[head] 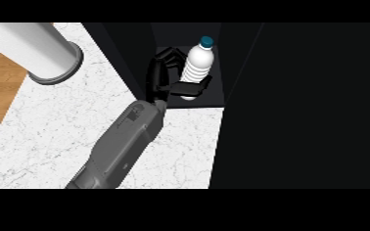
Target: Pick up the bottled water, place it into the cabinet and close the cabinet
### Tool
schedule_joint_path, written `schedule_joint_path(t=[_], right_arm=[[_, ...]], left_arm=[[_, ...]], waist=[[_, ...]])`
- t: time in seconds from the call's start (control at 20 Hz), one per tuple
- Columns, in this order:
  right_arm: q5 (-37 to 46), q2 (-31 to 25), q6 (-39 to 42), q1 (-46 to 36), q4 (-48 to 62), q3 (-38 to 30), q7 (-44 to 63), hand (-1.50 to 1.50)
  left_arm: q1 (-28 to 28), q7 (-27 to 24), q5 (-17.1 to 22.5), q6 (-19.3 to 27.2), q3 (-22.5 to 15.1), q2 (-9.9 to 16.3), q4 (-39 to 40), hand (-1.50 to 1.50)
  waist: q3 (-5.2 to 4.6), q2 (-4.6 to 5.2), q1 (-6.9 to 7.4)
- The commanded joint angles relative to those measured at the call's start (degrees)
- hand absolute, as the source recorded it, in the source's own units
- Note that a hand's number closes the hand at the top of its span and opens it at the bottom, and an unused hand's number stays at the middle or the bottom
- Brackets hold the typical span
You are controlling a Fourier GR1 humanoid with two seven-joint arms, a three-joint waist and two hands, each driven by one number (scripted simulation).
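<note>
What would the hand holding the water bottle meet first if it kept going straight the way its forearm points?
Probably the cabinet's dark interior. The hand, curled round the bottled water, points up into the opening; nothing else shows ahead, though depth is unclear.

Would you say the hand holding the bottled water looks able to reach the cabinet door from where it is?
Probably yes: the hand, curled round the bottled water, is already inside the cabinet, and the open door stands right beside it with nothing between. It must release the bottle first.
</note>
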Motion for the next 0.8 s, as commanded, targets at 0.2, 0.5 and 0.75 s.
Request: schedule_joint_path(t=[0.2, 0.5, 0.75], right_arm=[[-2.1, -1.6, 2.1, 4.8, -5.7, -1.2, -1.1, -1.5], [-6.1, -2.1, 5.0, 5.6, -2.2, -3.9, -6.2, -1.5], [-4.5, -1.0, 4.5, 2.3, -3.3, -3.6, -2.0, -1.5]], left_arm=[[-9.4, -2.6, 2.8, 4.2, 2.0, 0.0, 13.5, 1.5], [-13.6, -8.7, 1.9, 6.7, 4.4, 0.0, 23.9, 1.5], [-14.2, -12.1, 4.2, 6.6, 4.4, 0.0, 27.4, 1.5]], waist=[[0.02, 0.14, -0.63], [0.09, 0.7, -1.91], [-0.04, 0.86, -2.04]])
